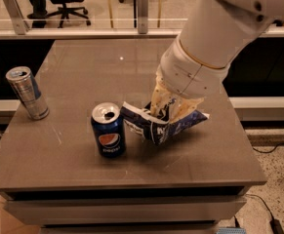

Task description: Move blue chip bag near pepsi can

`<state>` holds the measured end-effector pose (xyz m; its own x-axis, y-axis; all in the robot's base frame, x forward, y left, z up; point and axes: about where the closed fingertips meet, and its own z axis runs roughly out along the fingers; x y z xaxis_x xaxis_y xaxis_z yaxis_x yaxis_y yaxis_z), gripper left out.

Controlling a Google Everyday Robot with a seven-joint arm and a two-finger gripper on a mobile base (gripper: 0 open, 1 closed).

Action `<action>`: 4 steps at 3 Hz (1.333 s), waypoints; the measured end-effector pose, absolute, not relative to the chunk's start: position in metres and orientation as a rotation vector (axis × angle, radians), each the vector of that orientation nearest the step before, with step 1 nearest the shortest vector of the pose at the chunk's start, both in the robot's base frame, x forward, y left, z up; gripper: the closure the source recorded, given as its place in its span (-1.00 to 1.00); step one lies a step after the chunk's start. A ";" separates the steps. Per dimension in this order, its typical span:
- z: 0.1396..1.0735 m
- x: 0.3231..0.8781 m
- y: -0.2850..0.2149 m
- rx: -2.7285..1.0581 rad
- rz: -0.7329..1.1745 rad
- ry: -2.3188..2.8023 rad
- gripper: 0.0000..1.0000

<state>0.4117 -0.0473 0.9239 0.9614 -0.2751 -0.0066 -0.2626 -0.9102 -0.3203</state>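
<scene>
**A:** Where does the blue chip bag (153, 128) sit?

**B:** Near the middle of the surface (107, 67), just to the right of the pepsi can (109, 130). Its left corner reaches almost to the can's rim. I can't tell whether the two touch.

**A:** And the tool (165, 112)?

**B:** It comes down from above into the crumpled middle of the bag and looks pressed together on the foil there. Both ends of the bag flare up around it.

**A:** How will the bag handle?

**B:** I'd judge it light and soft. It's thin, creased foil that buckles rather than holding a shape, and it's probably slick. A pinch on one loose fold could slip out. The bunched centre, where several layers gather, looks like the surest hold.

**A:** Anything fragile?

**B:** The contents would crush under a hard squeeze, so light pressure is better. The upright can beside it is the bigger worry, since a swinging corner of the bag could tip it.

**A:** How far along is the task?

**B:** Nearly done, I'd say — the bag is already close to the right can. The slim silver can (27, 92) stands well apart at the left edge.
</scene>
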 end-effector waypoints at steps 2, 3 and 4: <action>0.921 0.404 -0.044 -2.784 -0.023 0.384 0.17; 0.921 0.402 -0.043 -2.783 -0.014 0.375 -0.30; 0.920 0.400 -0.042 -2.779 -0.005 0.367 -0.77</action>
